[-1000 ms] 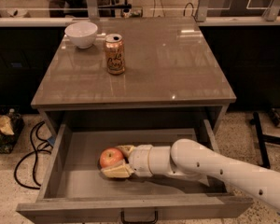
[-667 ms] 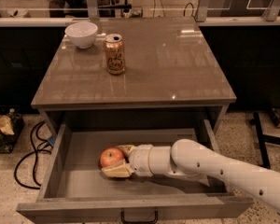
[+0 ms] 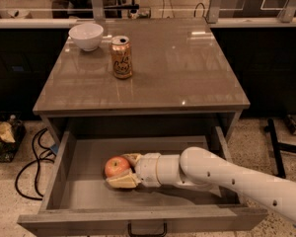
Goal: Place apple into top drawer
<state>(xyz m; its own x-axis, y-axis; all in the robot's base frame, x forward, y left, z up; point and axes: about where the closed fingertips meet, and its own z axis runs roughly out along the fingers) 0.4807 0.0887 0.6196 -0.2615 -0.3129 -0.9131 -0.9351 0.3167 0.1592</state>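
The top drawer (image 3: 79,194) is pulled open below the table top, with a dark loop handle (image 3: 147,229) on its front panel. The red-orange apple (image 3: 116,166) rests on the drawer floor at left of middle. My gripper (image 3: 124,170) reaches into the drawer from the right on a white arm (image 3: 222,177). Its two tan fingers (image 3: 122,181) stand on either side of the apple's right half, one behind it and one in front. The fingers are spread wider than the apple.
On the table top (image 3: 177,68) stand an orange-gold drink can (image 3: 121,57) and a white bowl (image 3: 86,36) at the back left. Black cables (image 3: 32,162) lie on the floor at left. A dark frame leg (image 3: 276,147) stands at right.
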